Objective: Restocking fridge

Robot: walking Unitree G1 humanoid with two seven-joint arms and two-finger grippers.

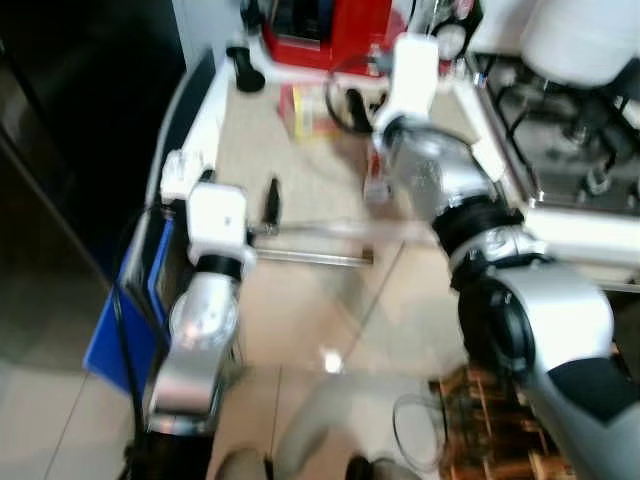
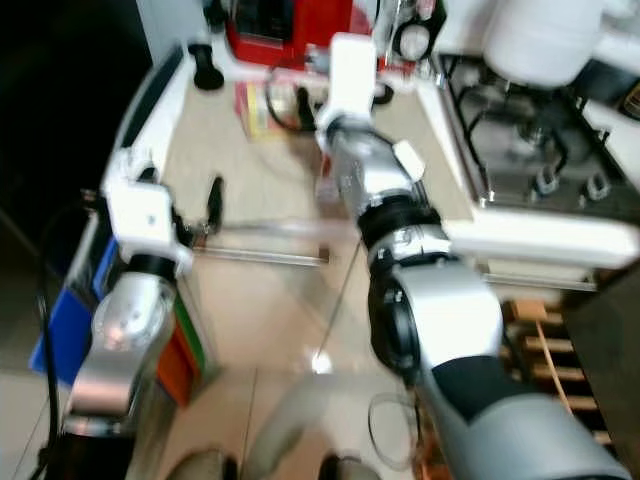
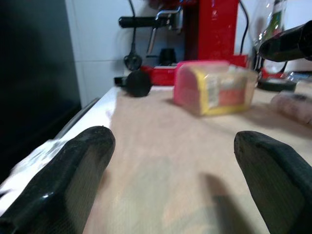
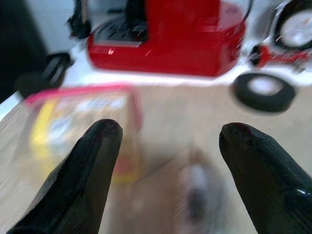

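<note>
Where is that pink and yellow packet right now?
The pink and yellow packet lies on the beige counter, just in front of the red coffee machine and beside the right tool, whose open fingers reach toward it.

A home kitchen: a beige countertop (image 1: 300, 170) carries a red coffee machine (image 1: 330, 30) at 12 o'clock. A gas hob (image 1: 570, 130) with black pan supports sits at 2 o'clock, above a tiled floor (image 1: 40, 400).
</note>
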